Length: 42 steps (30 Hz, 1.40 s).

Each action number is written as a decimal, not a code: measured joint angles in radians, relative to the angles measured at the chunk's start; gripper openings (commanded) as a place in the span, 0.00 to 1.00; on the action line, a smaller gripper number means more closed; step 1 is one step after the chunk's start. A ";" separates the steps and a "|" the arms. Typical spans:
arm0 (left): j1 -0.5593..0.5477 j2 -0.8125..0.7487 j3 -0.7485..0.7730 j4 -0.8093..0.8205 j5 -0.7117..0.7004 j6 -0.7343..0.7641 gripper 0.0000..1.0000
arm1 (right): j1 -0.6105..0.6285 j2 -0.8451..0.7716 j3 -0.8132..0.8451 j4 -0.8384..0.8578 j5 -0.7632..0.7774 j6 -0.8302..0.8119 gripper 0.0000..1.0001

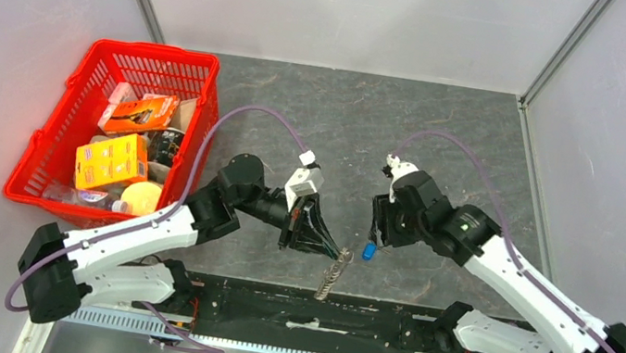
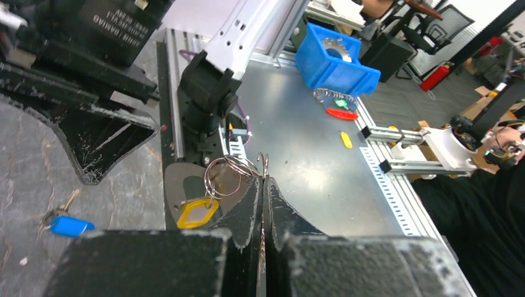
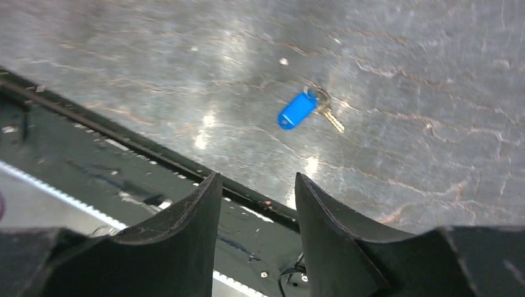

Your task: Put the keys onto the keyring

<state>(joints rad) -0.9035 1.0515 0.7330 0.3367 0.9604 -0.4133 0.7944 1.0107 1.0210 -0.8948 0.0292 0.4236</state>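
Grey, stone-patterned worktop (image 1: 446,140) carries the one loose piece: a blue-tagged key (image 3: 298,110) lying flat, near the black rail (image 1: 271,306) at the near edge. In the right wrist view its long axis runs from the blue tag at left to the metal blade at lower right. It therefore lies slanted across the line of the right pincer (image 3: 257,178) rather than along it. That pincer hangs above and just short of the key, fingers apart with nothing between them. The key sits ahead of the tips, a little toward the right-hand finger. From above, the right arm looks the nearer of the two.

The keyring (image 2: 228,174) is off the worktop, held at the tips of the left pincer (image 2: 264,185), whose fingers are pressed together on the wire. A yellow tag (image 2: 197,212) hangs from the ring, and a short chain (image 1: 329,282) dangles below it in the top view, just left of the blue-tagged key.

I judge the next move belongs to the right arm: reach forward and down, turning the wrist so the fingers close across the tag's narrow width.
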 measured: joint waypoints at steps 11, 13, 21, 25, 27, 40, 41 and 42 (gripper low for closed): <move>0.000 -0.132 0.018 -0.304 -0.095 0.176 0.02 | 0.000 0.179 -0.145 0.104 0.149 0.098 0.50; 0.000 -0.148 0.028 -0.358 -0.115 0.205 0.02 | 0.000 0.201 -0.157 0.124 0.156 0.113 0.50; 0.000 -0.158 0.087 -0.559 -0.200 0.297 0.02 | 0.000 0.325 -0.163 0.214 0.190 0.160 0.49; 0.000 -0.180 0.109 -0.633 -0.250 0.337 0.02 | 0.000 0.382 -0.164 0.244 0.214 0.179 0.47; 0.000 -0.202 0.109 -0.657 -0.280 0.351 0.02 | 0.000 0.402 -0.164 0.256 0.220 0.188 0.46; 0.000 -0.269 0.101 -0.680 -0.369 0.370 0.02 | 0.000 0.504 -0.164 0.309 0.264 0.220 0.37; 0.000 -0.269 0.099 -0.680 -0.373 0.370 0.02 | 0.000 0.515 -0.164 0.311 0.270 0.222 0.36; 0.000 -0.270 0.097 -0.680 -0.375 0.370 0.02 | 0.000 0.523 -0.164 0.312 0.275 0.224 0.36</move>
<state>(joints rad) -0.9035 0.7818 0.8299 -0.3435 0.5854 -0.0437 0.7944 1.5341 0.8570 -0.5823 0.3038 0.6472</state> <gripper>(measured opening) 0.029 0.374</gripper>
